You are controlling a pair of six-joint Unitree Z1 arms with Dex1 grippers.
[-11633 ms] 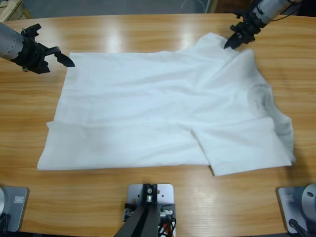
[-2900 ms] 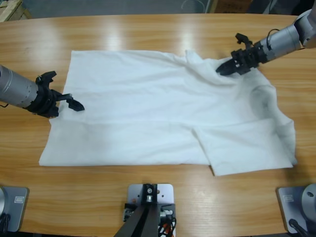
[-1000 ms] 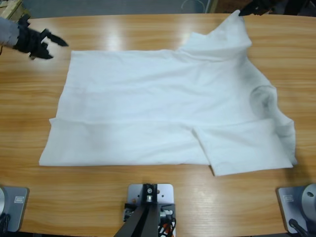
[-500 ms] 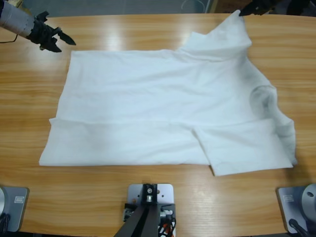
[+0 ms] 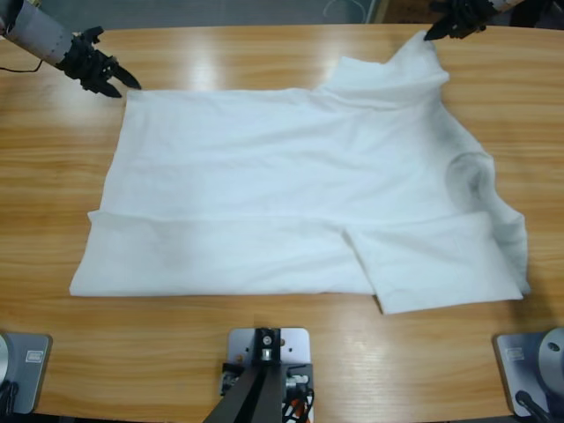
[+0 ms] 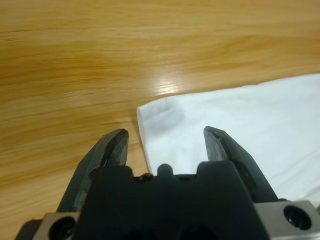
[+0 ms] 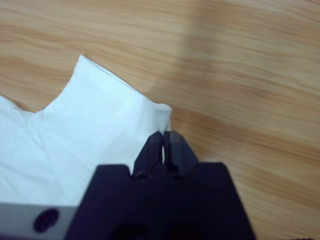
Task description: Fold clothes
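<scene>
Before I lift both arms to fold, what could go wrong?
The left gripper is open, straddling the T-shirt corner without holding it; lifting now would likely raise only one side. The right gripper pinches just the sleeve tip, so the thin fabric may slip out.

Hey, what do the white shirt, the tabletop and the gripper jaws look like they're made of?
T-shirt: thin, soft matte fabric, probably cotton knit; it creases and lies limp, and a darker shadow shows through near the chest.

Table: wood or wood-look laminate, with grain stripes and a semi-gloss sheen from light glare.

Left gripper and right gripper: black, hard-looking, likely moulded plastic or coated metal; dull finish.
</scene>
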